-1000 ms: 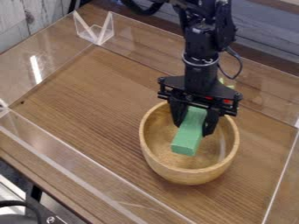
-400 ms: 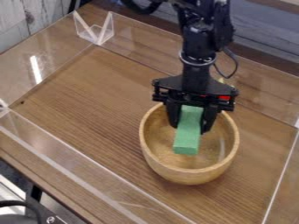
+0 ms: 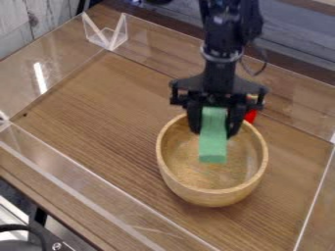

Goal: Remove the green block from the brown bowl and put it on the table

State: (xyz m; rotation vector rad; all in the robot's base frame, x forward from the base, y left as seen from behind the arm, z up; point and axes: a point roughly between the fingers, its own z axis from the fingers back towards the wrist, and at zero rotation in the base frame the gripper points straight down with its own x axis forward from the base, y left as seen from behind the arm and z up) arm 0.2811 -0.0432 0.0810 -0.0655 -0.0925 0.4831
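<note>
The black arm [image 3: 225,34] comes in from the top of the view and stands nearly upright over the brown bowl [image 3: 213,159], its wrist pointing straight down. At its lower end the tool [image 3: 216,111] spreads into a wide black crossbar with a finger dropping at each side. The fingers stand partly apart, closed against the upper end of the green block [image 3: 213,135], one on either flank of it, so the block hangs from the tool.

The green block is held close to upright, leaning slightly, with its top clamped just under the crossbar and its lower end reaching down inside the ring of the bowl's rim. Its lower end appears to be clear of the bowl's floor (the view does not let me say this for certain).

The bowl sits on the wood-grain surface [image 3: 105,98], toward the right and near side. A small red thing [image 3: 250,115] shows just behind the tool's right-hand finger, near the bowl's far rim; whether it lies in the bowl or beside it cannot be told. Clear acrylic walls [image 3: 59,59] run along the edges of the surface.
</note>
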